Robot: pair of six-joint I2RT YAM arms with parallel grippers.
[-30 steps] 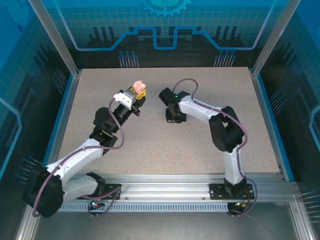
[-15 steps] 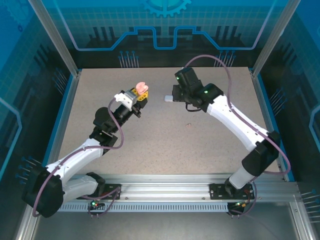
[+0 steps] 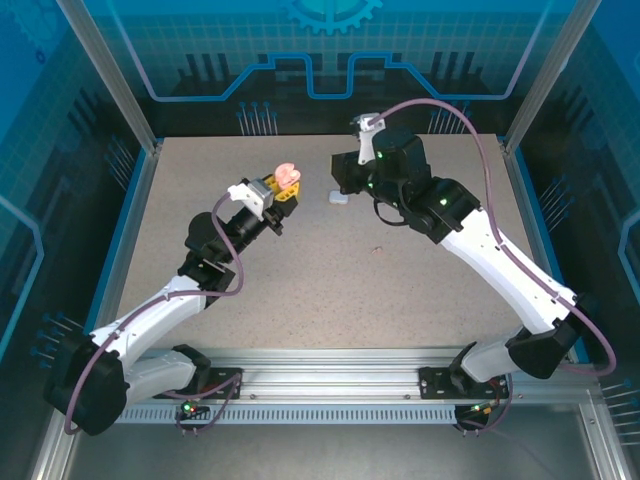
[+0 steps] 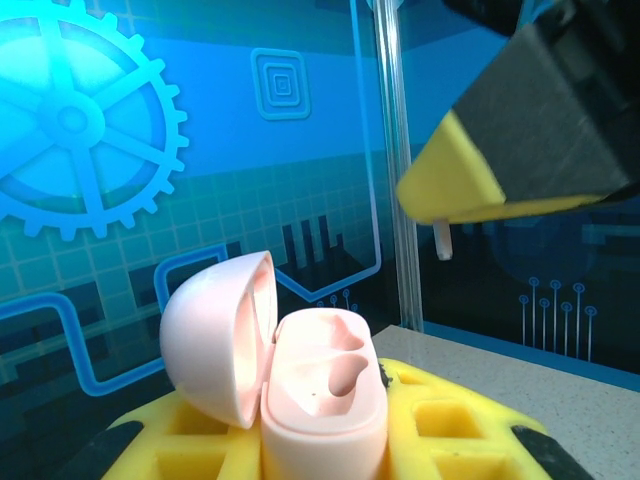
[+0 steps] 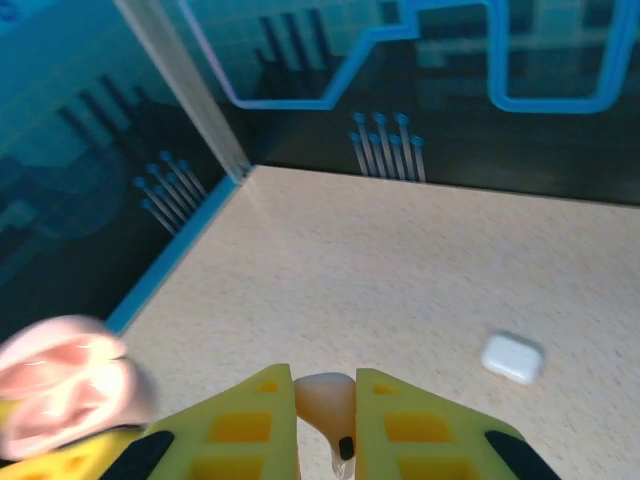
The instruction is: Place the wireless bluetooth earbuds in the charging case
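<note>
The left fingers [image 4: 450,420] clamp the open pink charging case [image 4: 320,400] above the tabletop [image 3: 300,290], and the right fingers [image 5: 250,420] pinch a pinkish-tan earbud [image 5: 322,395] near it, the right arm having risen from the tabletop in front of the white case [image 5: 512,358] within the last second.
</note>
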